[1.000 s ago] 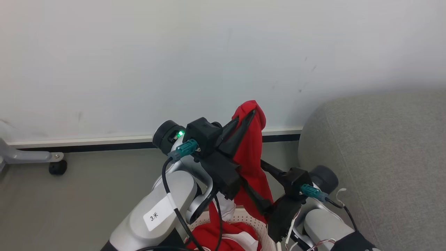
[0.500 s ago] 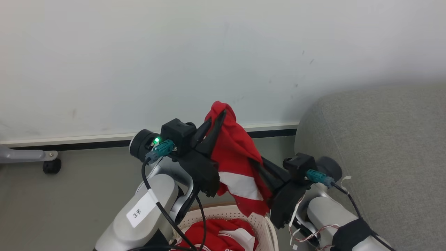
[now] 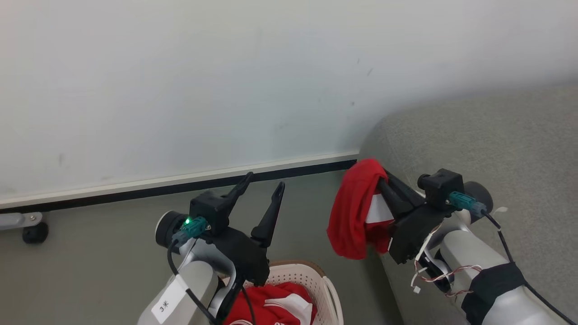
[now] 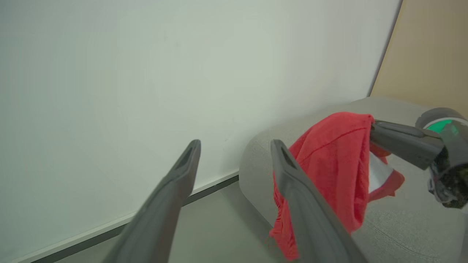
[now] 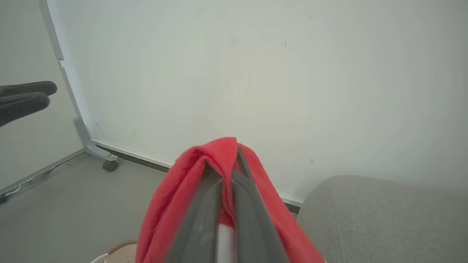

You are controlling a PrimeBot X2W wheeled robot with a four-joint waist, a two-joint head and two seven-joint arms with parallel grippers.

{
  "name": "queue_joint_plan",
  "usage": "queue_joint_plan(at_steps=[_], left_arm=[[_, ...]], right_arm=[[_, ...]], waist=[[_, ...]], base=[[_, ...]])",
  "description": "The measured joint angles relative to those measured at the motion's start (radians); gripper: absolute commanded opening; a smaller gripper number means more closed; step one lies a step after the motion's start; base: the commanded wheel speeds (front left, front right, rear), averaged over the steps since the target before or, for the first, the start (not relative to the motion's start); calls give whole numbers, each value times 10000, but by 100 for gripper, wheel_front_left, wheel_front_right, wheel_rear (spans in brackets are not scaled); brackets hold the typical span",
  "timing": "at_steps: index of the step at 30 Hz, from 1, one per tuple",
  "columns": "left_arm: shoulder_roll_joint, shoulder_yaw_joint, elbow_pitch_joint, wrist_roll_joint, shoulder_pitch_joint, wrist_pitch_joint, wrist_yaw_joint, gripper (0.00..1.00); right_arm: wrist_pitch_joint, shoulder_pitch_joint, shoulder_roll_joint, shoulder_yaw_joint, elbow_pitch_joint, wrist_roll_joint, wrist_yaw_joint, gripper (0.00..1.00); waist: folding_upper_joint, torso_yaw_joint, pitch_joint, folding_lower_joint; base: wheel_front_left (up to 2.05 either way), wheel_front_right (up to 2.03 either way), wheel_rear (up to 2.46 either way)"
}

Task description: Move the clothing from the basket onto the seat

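The red shirt (image 3: 350, 216) has passed to the right gripper (image 3: 384, 184), clenched on it; the left gripper (image 3: 265, 179), at its nine o'clock, gapes empty. Pinched by one fold, the shirt may drop short of the sofa (image 3: 496, 144).

The basket (image 3: 300, 274) is cut off by the head view's bottom edge, and its left side is hidden behind the left forearm (image 3: 185, 293). The red-and-white clothing (image 3: 275, 301) inside runs off the same edge, so its pieces cannot be told apart. The tips of the right fingers (image 3: 398, 195) are buried in the red garment (image 3: 350, 216). The sofa (image 3: 496, 149) runs off the right and bottom edges. A wheeled stand (image 3: 32, 232) is clipped at the left edge. In the left wrist view the left fingers (image 4: 172, 193) are blurred, with their bases below the frame.
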Motion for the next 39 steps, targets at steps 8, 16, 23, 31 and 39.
queue_joint_plan(at_steps=[8, 16, 23, 31, 39], left_arm=[[-33, -40, -205, -130, 918, -217, -2, 100], [-155, -165, -579, -134, 1602, -403, 88, 100], [-290, -270, -920, -127, 1803, -477, 270, 100], [-334, -573, -1419, 115, 1826, -508, 366, 100], [-232, -848, -1810, 688, 1483, -506, 451, 100]], right_arm=[[0, 188, -617, -370, -435, 23, -130, 0], [0, 862, -1342, -596, -1413, -148, -470, 0], [0, 932, -1737, -826, -2031, -171, -556, 0], [0, 612, -2280, -1354, -2374, -105, -583, 0], [-2, -1314, -2399, -2092, -2073, 453, -353, 0]], waist=[[0, -676, 2, 0], [0, -1699, 6, 0], [0, -2536, 115, -1], [0, -3028, 696, 0], [0, -2990, 1700, 0]], base=[[0, 0, 0], [0, 0, 0], [0, 0, 0], [0, 0, 0], [0, 0, 0]])
